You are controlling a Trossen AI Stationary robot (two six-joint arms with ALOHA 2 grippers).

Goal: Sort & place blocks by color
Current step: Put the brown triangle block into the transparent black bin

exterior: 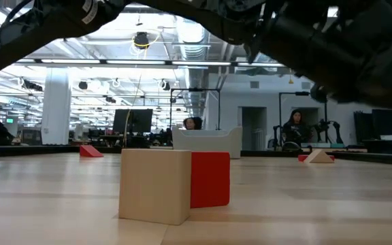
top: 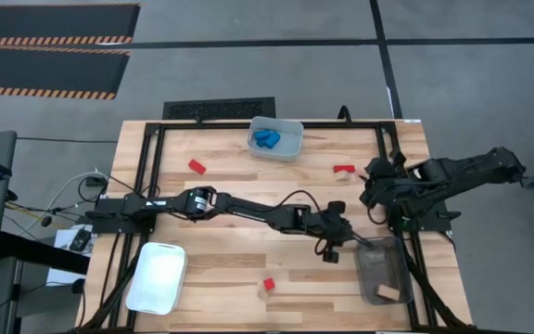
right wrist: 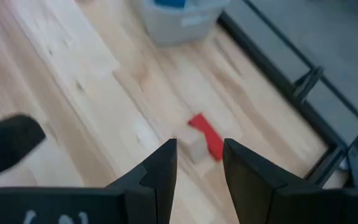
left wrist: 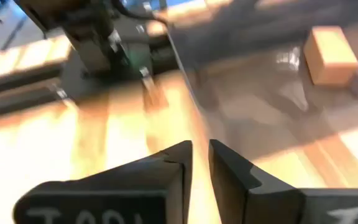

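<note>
Small wooden blocks lie about the table: a red one (top: 197,166), a red-and-tan pair (top: 344,171) and another pair (top: 267,285), which fills the low view's foreground (exterior: 175,184). Blue blocks (top: 267,140) sit in the clear bin (top: 293,139). One tan block (left wrist: 331,55) lies in the grey bin (top: 375,269). My left gripper (left wrist: 201,158) hovers beside the grey bin's edge with its fingers nearly together and nothing between them. My right gripper (right wrist: 199,155) is open, just short of the red-and-tan pair (right wrist: 204,142).
A white bin (top: 156,276) stands at the near left. The black metal frame (top: 146,167) runs along the table's edges. My left arm (top: 248,209) stretches across the middle of the table. Bare wood lies between the white bin and the near block pair.
</note>
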